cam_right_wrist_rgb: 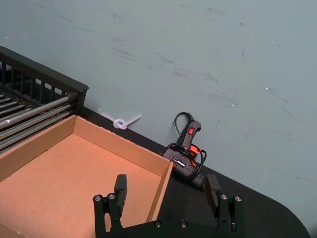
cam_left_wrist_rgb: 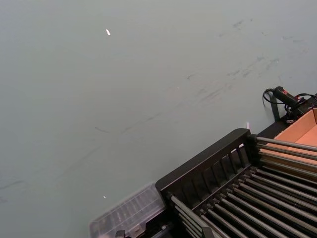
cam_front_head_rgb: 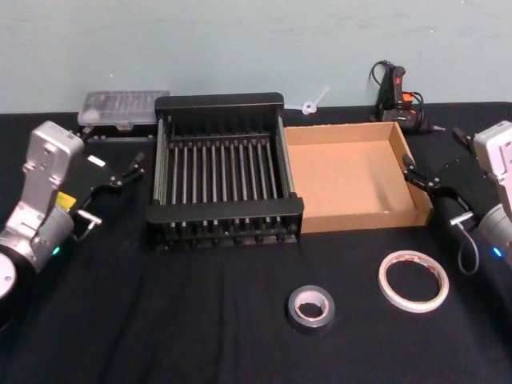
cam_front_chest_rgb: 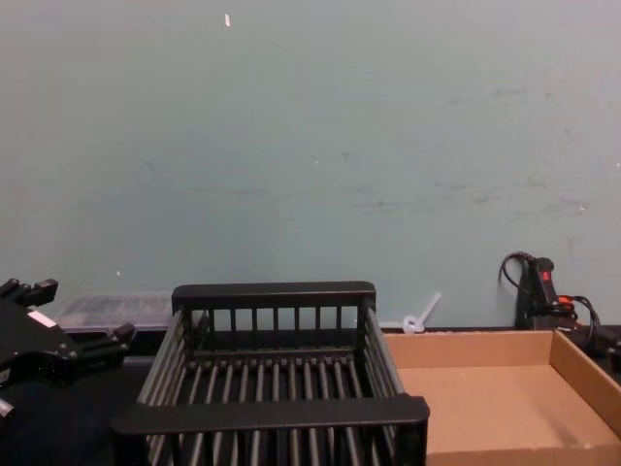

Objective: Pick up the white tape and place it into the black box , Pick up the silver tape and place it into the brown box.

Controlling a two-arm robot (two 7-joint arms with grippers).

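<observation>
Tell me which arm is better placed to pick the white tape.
Right. The white tape lies on the robot's right, nearer the open right gripper; the left gripper sits beyond the black box.

You have a black slatted crate (cam_front_head_rgb: 224, 172) beside a plain brown cardboard tray (cam_front_head_rgb: 350, 180), both on a black cloth (cam_front_head_rgb: 160, 320). Your white tape (cam_front_head_rgb: 413, 280) has a reddish inner edge; your silver tape (cam_front_head_rgb: 310, 308) is dull grey with a pale core. The wall (cam_front_chest_rgb: 310, 146) behind is pale blue-green, faintly scuffed.
</observation>
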